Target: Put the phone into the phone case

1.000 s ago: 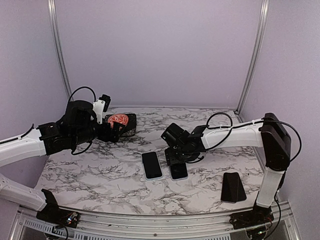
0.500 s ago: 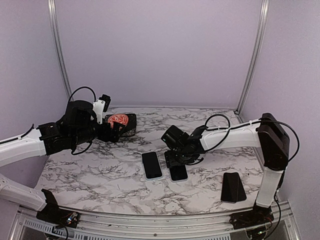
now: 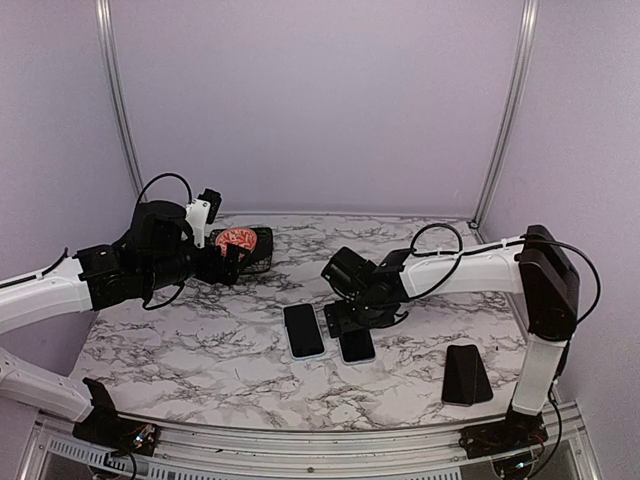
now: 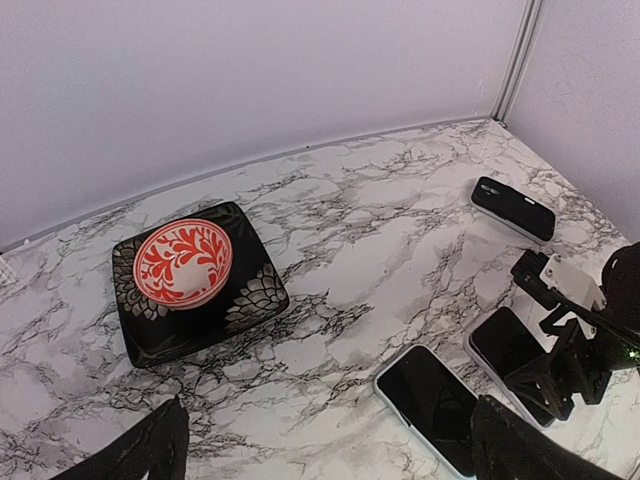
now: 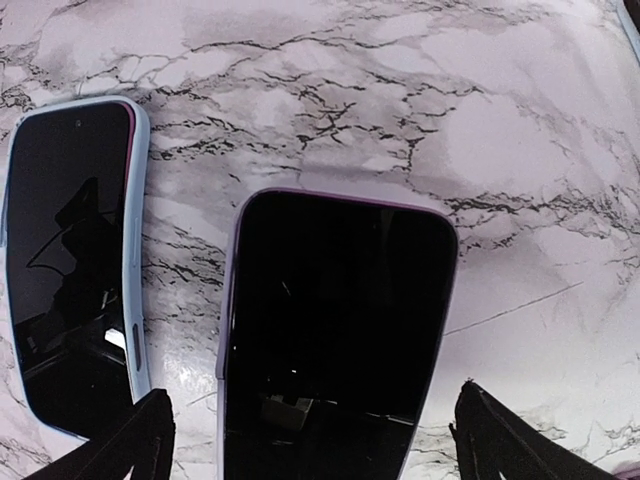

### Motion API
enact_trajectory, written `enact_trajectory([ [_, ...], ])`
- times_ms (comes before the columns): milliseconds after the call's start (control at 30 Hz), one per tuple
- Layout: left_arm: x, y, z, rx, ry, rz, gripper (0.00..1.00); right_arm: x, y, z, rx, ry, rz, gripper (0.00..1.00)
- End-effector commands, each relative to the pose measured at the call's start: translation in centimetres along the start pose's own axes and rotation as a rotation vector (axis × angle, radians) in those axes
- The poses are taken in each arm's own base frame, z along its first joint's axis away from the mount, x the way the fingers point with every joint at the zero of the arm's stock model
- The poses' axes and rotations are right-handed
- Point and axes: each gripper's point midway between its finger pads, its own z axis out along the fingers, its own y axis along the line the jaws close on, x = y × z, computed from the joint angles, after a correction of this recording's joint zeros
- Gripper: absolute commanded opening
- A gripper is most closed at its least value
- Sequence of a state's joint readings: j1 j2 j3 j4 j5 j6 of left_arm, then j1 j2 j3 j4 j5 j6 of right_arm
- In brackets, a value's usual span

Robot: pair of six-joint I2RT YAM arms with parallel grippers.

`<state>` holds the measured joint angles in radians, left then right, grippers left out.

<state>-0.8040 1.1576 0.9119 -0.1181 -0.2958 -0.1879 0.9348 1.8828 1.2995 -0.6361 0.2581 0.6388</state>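
Marble table (image 3: 180, 350) holds plate (image 4: 195, 295), bowl (image 4: 183, 263), phones.

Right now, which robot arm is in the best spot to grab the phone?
The right gripper: it hovers open right over the phone. The left gripper is away by the red bowl.

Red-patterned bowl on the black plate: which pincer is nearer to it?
Left. The left pincer hangs beside the bowl; the right pincer is over the phones.
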Motion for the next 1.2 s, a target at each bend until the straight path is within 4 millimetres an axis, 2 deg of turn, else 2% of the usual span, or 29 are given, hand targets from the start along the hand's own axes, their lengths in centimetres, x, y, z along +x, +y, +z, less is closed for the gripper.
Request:
enact_trajectory([
  [0,1.0,0.4,0.2,-0.012,0.035,0.007,0.99,-1.1,-1.4,-2.2,-0.017,-0.003,0.015,0.91],
  [133,1.0,0.4,0.2,-0.010,0.034,0.007,0.99,0.3,-2.6,-3.0,-0.130,0.056,0.056,0.73],
  [233,1.0,0.3,0.2,-0.008,0.036,0.006,0.99,2.1,-3.5,-2.5,-0.169,0.102,0.083,0.48],
  [333,1.1,0.3,0.3,-0.010,0.038,0.008,0.99,3.5,-3.8,-1.8,-0.185,0.146,0.092,0.34],
  [500,1.3,0.4,0.4,-0.012,0.043,0.009,0.99,5.3,-2.6,-0.6,-0.253,0.208,0.089,0.25],
  [733,1.3,0.5,0.4,-0.018,0.042,0.010,0.99,7.9,-2.6,1.4,-0.190,0.275,0.055,0.06],
  [800,1.2,0.4,0.4,-0.017,0.041,0.012,0.99,8.8,-2.9,2.1,-0.142,0.299,0.038,0.04],
  [900,1.2,0.5,0.4,-0.019,0.041,0.012,0.99,9.7,-3.9,2.6,-0.044,0.332,-0.003,0.04],
  [967,1.2,0.4,0.4,-0.017,0.040,0.010,0.99,8.8,-4.5,2.3,0.011,0.308,-0.026,0.07],
  [1033,1.2,0.4,0.4,-0.016,0.041,0.010,0.99,6.8,-4.9,1.1,0.060,0.255,-0.045,0.24],
  [1167,1.2,0.4,0.4,-0.015,0.041,0.011,0.99,1.5,-3.3,-1.8,0.073,0.110,-0.048,0.78],
])
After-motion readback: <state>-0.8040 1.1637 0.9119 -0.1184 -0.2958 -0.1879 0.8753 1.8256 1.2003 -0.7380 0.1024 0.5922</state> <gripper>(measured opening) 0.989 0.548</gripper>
